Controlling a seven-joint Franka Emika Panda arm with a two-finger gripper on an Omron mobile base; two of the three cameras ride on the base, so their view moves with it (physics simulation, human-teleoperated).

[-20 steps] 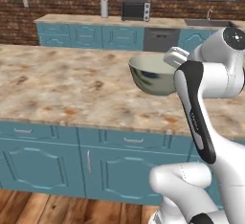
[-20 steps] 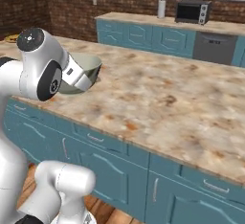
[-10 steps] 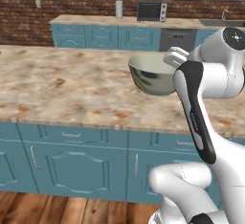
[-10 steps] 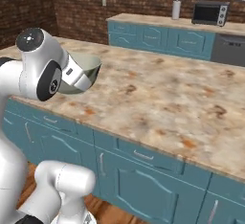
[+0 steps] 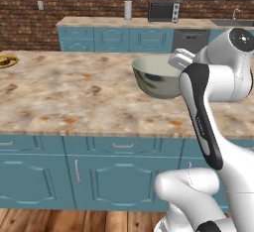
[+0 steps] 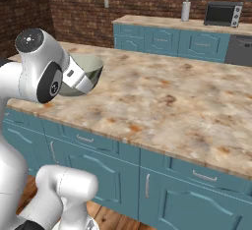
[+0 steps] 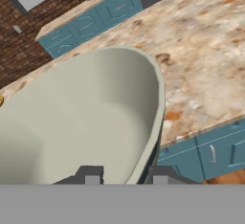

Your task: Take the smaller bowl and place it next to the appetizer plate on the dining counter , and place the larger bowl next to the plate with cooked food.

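Though arm-hidden, larger bowl (image 5: 158, 77) rim

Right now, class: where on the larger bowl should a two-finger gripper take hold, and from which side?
Grip the thin rim of the larger bowl, one finger inside and one outside, coming from above. Its deep round body looks too wide to span. The gripper holds it that way.

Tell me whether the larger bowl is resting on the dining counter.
No: the larger bowl hangs above the dining counter, its rim pinched by the gripper.
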